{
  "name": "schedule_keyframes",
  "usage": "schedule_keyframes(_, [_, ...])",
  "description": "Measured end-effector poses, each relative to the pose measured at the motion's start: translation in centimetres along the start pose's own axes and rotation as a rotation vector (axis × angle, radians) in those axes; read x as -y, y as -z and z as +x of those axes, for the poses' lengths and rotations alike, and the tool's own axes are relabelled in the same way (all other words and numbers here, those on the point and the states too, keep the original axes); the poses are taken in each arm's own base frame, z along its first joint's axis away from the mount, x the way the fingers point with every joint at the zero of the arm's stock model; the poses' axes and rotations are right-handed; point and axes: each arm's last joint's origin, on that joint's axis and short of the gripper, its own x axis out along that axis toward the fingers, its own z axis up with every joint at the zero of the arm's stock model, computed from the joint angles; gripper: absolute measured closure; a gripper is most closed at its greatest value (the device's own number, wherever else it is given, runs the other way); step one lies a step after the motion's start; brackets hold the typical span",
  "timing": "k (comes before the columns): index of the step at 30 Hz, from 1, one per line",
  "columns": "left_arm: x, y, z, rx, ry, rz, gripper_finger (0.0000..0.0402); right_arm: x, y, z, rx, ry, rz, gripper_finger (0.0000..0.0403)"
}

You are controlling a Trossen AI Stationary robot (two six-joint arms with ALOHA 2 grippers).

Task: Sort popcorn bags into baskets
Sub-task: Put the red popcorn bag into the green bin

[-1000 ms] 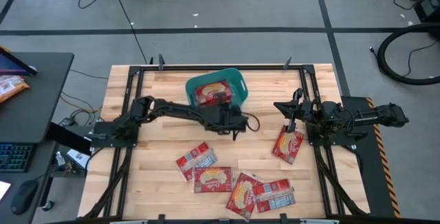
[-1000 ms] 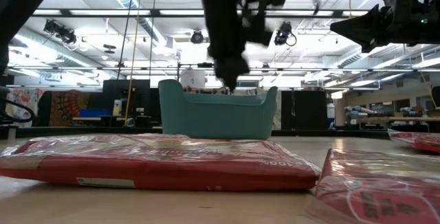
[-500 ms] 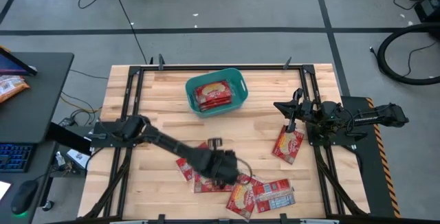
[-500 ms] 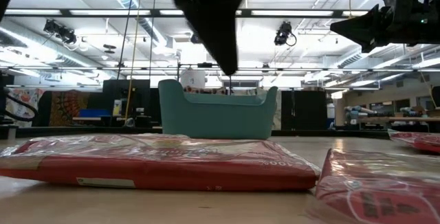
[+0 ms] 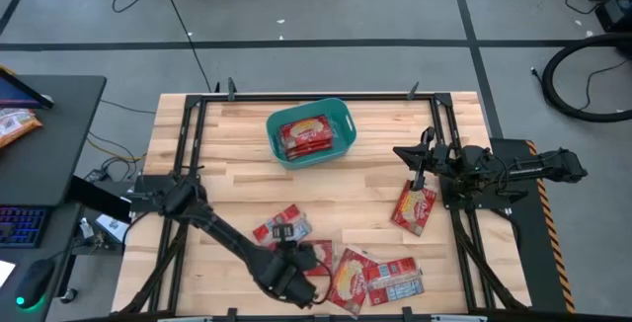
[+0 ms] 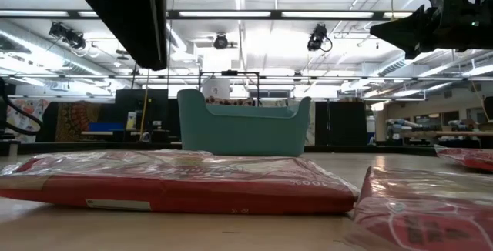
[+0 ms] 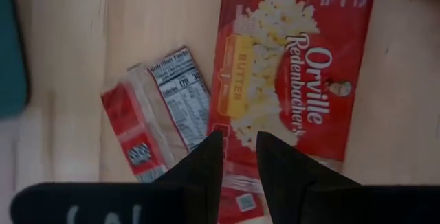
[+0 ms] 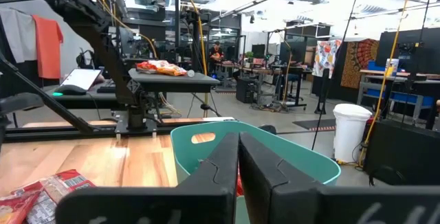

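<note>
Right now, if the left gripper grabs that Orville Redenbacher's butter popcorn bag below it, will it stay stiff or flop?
The popcorn bag lies flat in a glossy wrapper, so it will probably bend a little and may slip. It looks thin, likely light. The left gripper hovers open above it.

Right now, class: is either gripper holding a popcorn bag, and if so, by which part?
Neither. The left gripper hangs open above the popcorn bags near the table's front edge, holding nothing. The right gripper is shut and empty at the table's right side.

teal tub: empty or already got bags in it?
Not empty. The high view shows red popcorn bags lying inside the teal tub; how many are stacked there cannot be told. More bags lie on the table.
</note>
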Motion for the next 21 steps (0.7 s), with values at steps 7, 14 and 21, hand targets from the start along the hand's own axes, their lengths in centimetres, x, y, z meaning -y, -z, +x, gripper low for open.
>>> schedule_keyframes(7, [0.7, 0.6, -0.4, 0.005, 0.006, -0.145, 0.0308, 0.0, 0.0, 0.0, 0.0, 0.0, 0.0, 0.0383])
schedule_keyframes(14, [1.1, 1.0, -0.6, 0.009, 0.012, -0.223, 0.0301, 0.0, 0.0, 0.0, 0.0, 0.0, 0.0, 0.0383])
schedule_keyframes(21, [1.5, 1.0, -0.8, 0.027, 0.035, -0.272, 0.025, 0.0, 0.0, 0.0, 0.0, 0.0, 0.0, 0.0383])
